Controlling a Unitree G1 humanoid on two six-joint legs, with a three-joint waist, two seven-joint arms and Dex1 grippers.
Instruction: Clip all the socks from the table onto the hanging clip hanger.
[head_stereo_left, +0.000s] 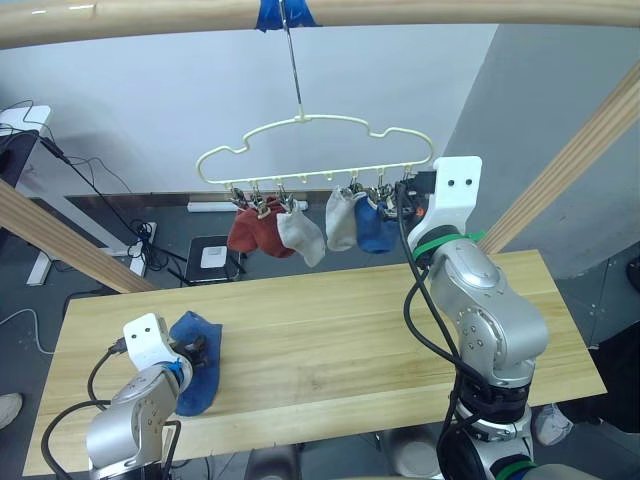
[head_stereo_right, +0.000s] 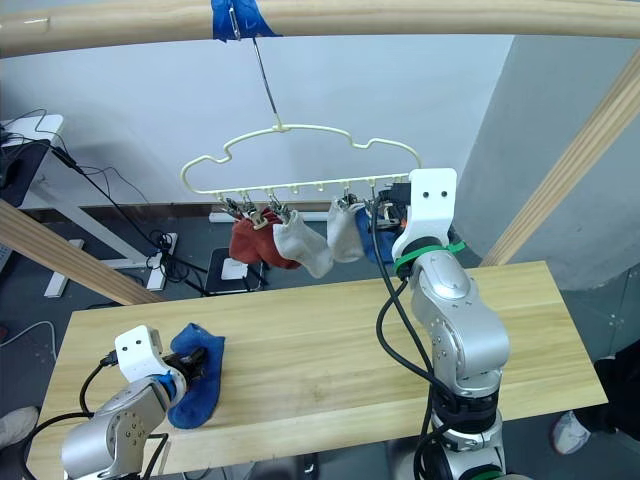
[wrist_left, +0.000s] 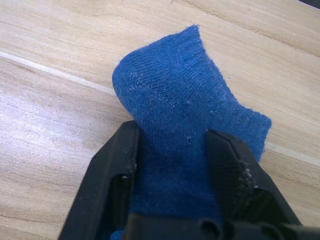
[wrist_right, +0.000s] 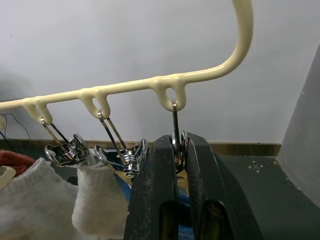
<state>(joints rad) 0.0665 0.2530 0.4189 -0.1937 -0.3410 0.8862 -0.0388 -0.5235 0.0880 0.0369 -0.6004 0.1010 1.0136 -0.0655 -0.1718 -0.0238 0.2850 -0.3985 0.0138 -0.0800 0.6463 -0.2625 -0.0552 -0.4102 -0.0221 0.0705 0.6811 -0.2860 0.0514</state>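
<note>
Right end effector (wrist_right: 180, 155) was up at the right end of the clip hanger (head_stereo_left: 300, 140), its two black fingers pinched nearly together on the last metal clip (wrist_right: 176, 142). In the head views the white wrist bracket and arm covered that clip and part of the hung blue sock (head_stereo_left: 375, 228), so the grip read only from the right wrist view. There the blue sock showed as a sliver low between the fingers, cut off at the frame edge.

Hanger hung by its thin hook (head_stereo_left: 292, 70) from a wooden pole (head_stereo_left: 150, 18) w/ blue tape (head_stereo_left: 283, 12). Clipped along the row, robot's left to right: rust red socks (head_stereo_left: 256, 230), overlapping so the count was hard to tell; a light grey sock (head_stereo_left: 300, 235); a second grey sock (head_stereo_left: 341, 220); then the blue one.

One more royal blue sock (wrist_left: 182, 120) lay on the desk (head_stereo_left: 330, 340) at about 8 o'clock from the desk's centre, near the robot's left end. Left end effector (wrist_left: 172, 160) sat over it, fingers set apart w/ the sock's lower part between them, pads touching the knit on both sides. Sock's near end was hidden under the fingers.
</note>
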